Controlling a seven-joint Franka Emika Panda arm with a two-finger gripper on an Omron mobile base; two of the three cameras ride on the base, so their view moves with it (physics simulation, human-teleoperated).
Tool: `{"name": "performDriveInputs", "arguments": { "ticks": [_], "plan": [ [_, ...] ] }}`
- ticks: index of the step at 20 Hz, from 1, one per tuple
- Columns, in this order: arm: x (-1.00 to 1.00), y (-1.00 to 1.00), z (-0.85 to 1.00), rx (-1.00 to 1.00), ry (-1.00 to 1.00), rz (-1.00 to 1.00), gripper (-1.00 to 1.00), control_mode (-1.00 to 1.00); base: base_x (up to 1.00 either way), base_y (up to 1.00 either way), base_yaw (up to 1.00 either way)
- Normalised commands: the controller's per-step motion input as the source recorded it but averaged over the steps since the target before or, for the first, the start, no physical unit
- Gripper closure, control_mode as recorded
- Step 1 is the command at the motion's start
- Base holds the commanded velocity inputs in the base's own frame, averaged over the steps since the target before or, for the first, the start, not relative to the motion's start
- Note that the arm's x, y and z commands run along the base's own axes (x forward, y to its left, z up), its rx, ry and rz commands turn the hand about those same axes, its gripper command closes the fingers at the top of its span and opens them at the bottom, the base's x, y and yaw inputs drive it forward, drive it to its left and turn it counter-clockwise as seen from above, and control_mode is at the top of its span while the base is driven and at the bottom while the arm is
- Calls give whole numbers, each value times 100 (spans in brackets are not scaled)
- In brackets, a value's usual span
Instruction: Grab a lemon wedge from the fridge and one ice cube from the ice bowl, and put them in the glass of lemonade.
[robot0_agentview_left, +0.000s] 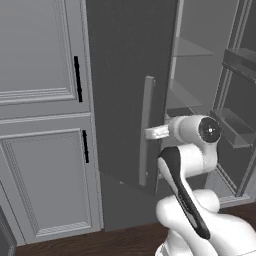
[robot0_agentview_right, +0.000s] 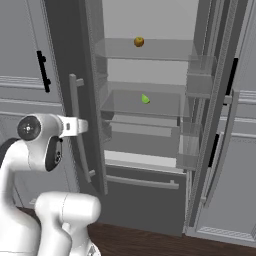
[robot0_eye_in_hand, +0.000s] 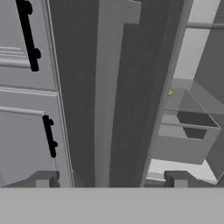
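Left base view: fridge (robot0_agentview_left: 125, 90) standing open, its left door swung out toward the camera with a long light-grey handle (robot0_agentview_left: 145, 131) on its face. Arm (robot0_agentview_left: 192, 150) raised from lower right, wrist level with the handle's middle, hand reaching in just beside the bar; jaws hidden here behind the wrist. Panelled cabinets (robot0_agentview_left: 42, 120) with black handles to the left of the door. Pale shelves and door bins showing inside on the right.

Right base view: both fridge doors open. Lemon wedge (robot0_agentview_right: 145, 99) lying on the middle shelf (robot0_agentview_right: 142, 105), toward the back. Round orange-brown fruit (robot0_agentview_right: 139, 41) on the shelf above. Arm at lower left, hand pointing at the left door's handle, close to it; touching or not cannot be told.

Hand view: jaws (robot0_eye_in_hand: 111, 180) spread wide, holding nothing, one dark tip at each side of the bottom, with the handle bar running up between them. Door edge to the right of the bar, and past it a small green speck of the wedge (robot0_eye_in_hand: 169, 92) on its shelf. Cabinets with black handles at left.
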Motion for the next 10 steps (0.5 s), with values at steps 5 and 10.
{"name": "performDriveInputs", "arguments": {
  "ticks": [5,10],
  "plan": [
    [-10,-80,85,2,1,-2,-100,-100,0,0,0],
    [39,-100,39,14,15,-2,-100,-100,0,0,0]
  ]
}}
